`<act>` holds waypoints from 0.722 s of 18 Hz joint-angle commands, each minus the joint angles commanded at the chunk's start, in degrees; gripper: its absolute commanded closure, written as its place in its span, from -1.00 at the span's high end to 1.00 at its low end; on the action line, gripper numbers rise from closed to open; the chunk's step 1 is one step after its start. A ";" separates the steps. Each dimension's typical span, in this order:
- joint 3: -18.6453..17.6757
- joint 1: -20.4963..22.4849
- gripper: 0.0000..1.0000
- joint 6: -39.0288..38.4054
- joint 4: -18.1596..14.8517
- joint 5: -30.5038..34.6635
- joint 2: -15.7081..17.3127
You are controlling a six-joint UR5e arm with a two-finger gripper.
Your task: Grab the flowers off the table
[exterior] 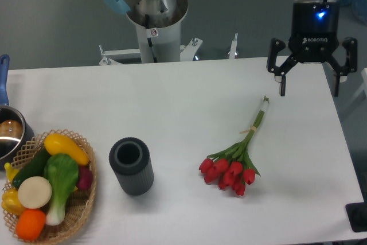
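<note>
- One bunch to grab: the flowers [235, 162] are lying flat on the table [172, 101], right of centre in the frame, red heads pointing lower left, stems running up-right toward the pale cut end.
- I'm reading the banded stems as the best grab spot: thin, and clear of the soft heads.
- My gripper [309, 90] is hanging at the upper right of the frame, fingers pointing down, spread wide, holding nothing.
- It's sitting above and right of the stem tip, well apart from it.
- The dark cylinder [131, 166] and vegetable basket [80, 210] are lying far left, out of my way.
</note>
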 joint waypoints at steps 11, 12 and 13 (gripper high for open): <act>-1.05 0.17 1.00 -2.29 0.00 -0.09 -0.09; -1.14 0.09 1.00 -1.94 0.09 0.09 -0.18; -1.23 0.09 1.00 -1.76 0.09 0.26 -0.18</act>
